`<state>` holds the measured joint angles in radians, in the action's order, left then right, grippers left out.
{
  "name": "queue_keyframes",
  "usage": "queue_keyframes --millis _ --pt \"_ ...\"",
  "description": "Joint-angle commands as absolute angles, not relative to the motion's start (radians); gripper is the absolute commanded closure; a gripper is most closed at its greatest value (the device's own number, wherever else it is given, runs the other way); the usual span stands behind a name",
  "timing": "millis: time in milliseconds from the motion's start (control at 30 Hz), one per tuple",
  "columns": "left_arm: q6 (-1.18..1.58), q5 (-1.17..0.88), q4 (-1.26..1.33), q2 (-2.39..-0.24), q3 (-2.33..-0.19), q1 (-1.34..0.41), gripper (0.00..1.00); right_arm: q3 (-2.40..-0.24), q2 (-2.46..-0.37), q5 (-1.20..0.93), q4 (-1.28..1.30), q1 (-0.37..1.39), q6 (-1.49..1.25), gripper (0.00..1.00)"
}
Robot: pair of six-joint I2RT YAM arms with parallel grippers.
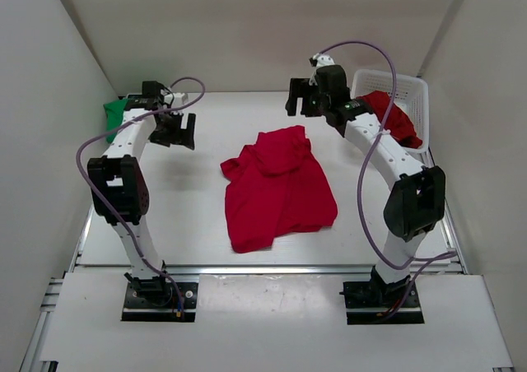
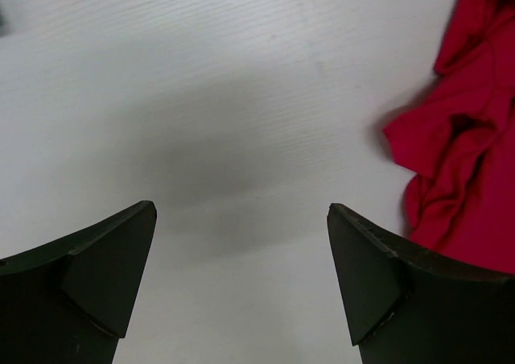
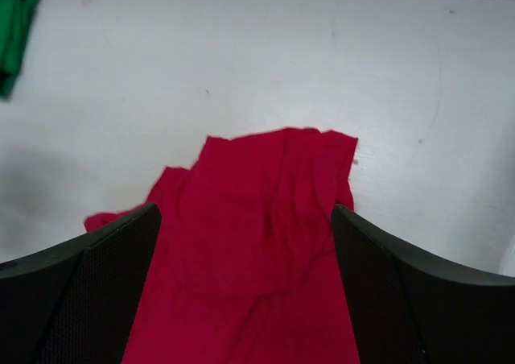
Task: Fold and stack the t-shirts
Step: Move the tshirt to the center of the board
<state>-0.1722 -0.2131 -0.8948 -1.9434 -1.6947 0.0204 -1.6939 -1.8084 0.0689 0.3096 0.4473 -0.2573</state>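
One red t-shirt (image 1: 276, 187) lies crumpled in the middle of the table, and the right wrist view shows it as red cloth (image 3: 265, 219) below the jaws. A second red t-shirt (image 1: 394, 117) lies in the white mesh basket (image 1: 412, 84) at the back right. The green t-shirt (image 1: 115, 110) is folded at the back left; a bit of its green cloth (image 3: 14, 22) shows in the right wrist view. My right gripper (image 1: 301, 104) hovers open above the middle shirt's far edge, holding nothing. My left gripper (image 1: 174, 137) is open over bare table, with the red shirt (image 2: 471, 146) to its right.
White walls close in the table (image 1: 206, 224) on the left, back and right. A metal rail (image 1: 263, 268) runs along the near edge in front of both arm bases. Purple cables loop above each arm.
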Motion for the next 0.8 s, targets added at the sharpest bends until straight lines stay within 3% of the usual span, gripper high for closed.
queue_keyframes --millis 0,233,467,667,733,767 --pt "-0.202 -0.247 -0.903 -1.864 -1.661 -0.057 0.01 -1.651 -1.738 0.008 0.337 0.462 -0.189 0.09" --pt "-0.209 -0.281 -0.911 -1.907 -1.557 -0.167 0.01 -1.499 -1.741 -0.075 0.393 0.535 -0.097 0.20" --pt "-0.210 -0.333 -0.908 -1.951 -1.467 -0.276 0.02 -1.336 -1.717 -0.046 0.408 0.526 -0.149 0.15" --pt "-0.190 -0.226 -0.862 -1.980 -1.376 -0.377 0.02 -1.213 -1.680 0.027 0.475 0.434 -0.242 0.15" --pt "-0.178 -0.222 -0.844 -2.003 -1.365 -0.382 0.09 -1.163 -1.675 0.035 0.503 0.434 -0.248 0.14" --pt "-0.176 -0.236 -0.842 -2.003 -1.362 -0.379 0.18 -1.149 -1.674 0.034 0.512 0.430 -0.252 0.14"
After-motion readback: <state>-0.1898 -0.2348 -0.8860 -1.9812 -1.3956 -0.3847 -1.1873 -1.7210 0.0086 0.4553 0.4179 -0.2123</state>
